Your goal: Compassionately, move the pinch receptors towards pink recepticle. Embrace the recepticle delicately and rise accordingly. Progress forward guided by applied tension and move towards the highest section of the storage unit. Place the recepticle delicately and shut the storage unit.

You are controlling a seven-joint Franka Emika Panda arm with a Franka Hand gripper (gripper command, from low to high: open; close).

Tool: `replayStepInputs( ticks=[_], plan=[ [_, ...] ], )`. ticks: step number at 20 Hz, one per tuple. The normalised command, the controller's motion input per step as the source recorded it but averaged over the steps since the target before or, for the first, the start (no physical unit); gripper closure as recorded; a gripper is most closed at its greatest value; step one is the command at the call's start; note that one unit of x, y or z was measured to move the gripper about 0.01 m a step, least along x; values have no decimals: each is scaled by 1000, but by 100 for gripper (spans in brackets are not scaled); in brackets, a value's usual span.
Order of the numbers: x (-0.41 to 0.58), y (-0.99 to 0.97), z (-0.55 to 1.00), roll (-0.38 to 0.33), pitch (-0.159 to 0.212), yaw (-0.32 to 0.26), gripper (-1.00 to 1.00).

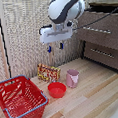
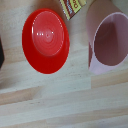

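Pinch receptors [image 1: 55, 46] hang high over the wooden table [image 1: 92, 100], two blue-tipped fingers pointing down with a clear gap between them, gripping nothing. Jaws released.

Pink recepticle [image 1: 72, 78] stands upright on the table, well below the jaws and offset toward the exterior view's right. No contact. In the wrist view the pink recepticle [image 2: 107, 42] shows its open mouth, interior looks empty; its far edge is cut off by the frame, handle not made out.

Red bowl [image 1: 57, 89] sits just beside the cup, roughly under the jaws. In the wrist view the red bowl [image 2: 46, 40] appears empty, concentric rings visible inside.

Yellow-and-red packet [image 1: 48, 72] stands behind bowl and cup, against the wall; print too blurred to read. Only a corner shows in the wrist view.

Red wire basket [image 1: 20, 100] lies well off to the exterior view's left of the jaws, nothing visible in it.

Storage unit [image 1: 103, 40] sits on the exterior view's right of the jaws; top drawer appears pulled out, contents hidden. A dark fingertip visible at the wrist view's left edge.
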Motion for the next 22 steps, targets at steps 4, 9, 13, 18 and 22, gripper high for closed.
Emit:
replayStepInputs(
  ticks=[4,9,13,18,22],
  plan=[
    [-266,-688,-139,42,0,-130,-100],
    [-281,-758,-154,53,0,-136,-100],
    [-283,-736,-171,50,0,-126,-100],
    [-332,-573,-239,15,2,-116,-100],
    [-378,-342,-287,0,17,-126,-100]
  ],
)
